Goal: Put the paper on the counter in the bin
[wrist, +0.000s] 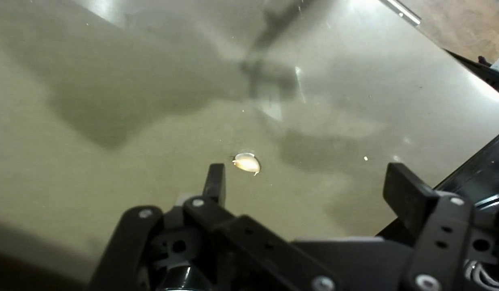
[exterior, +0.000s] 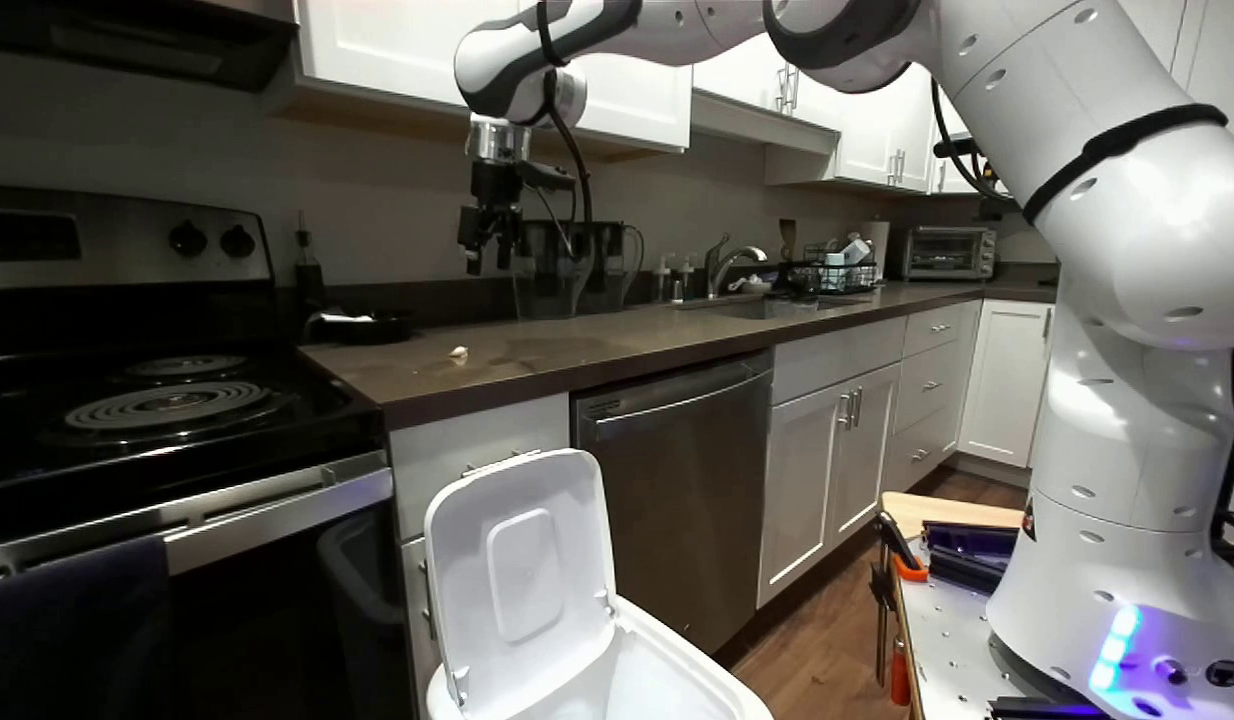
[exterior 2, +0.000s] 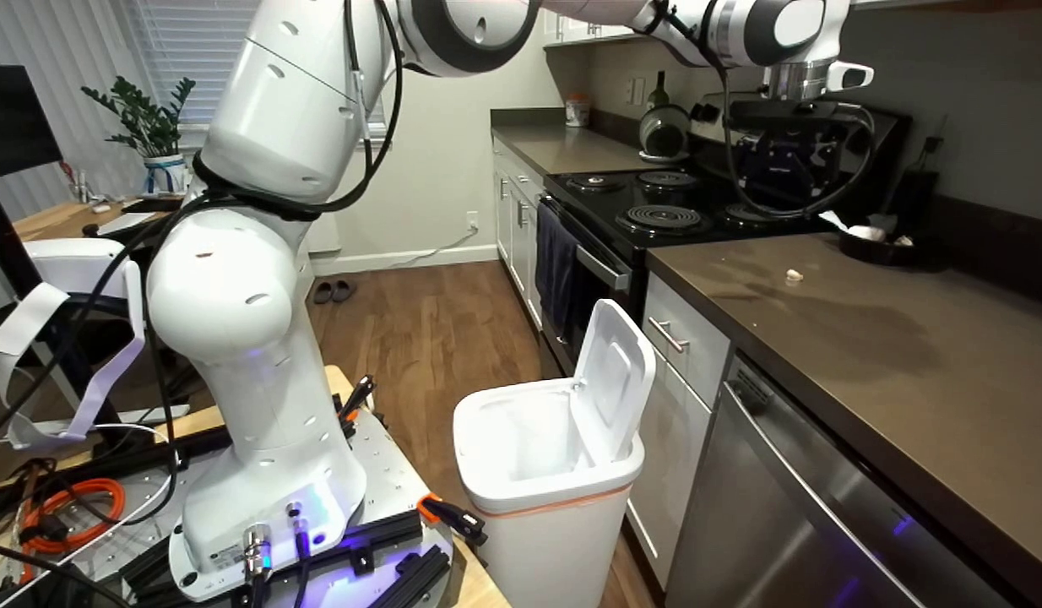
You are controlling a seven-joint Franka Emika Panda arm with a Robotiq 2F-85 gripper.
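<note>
"Over the counter [exterior: 577, 345], I've got the gripper [wrist: 305, 176] pointing down, its fingers [wrist: 407, 194] spread wide."

"And the paper [wrist: 248, 163]?"

"Lying right there on the counter, a small pale scrap near the stove [exterior 2: 605, 207]! In an exterior view I see air between it and the gripper; my wrist view shows it just beyond the finger on that view's left."

"And the bin [exterior 2: 546, 549]?"

"In both exterior views, standing by the white cabinets [exterior 2: 669, 447], lid [exterior 2: 618, 380] up, mouth uncovered, and well apart from that paper."
</note>
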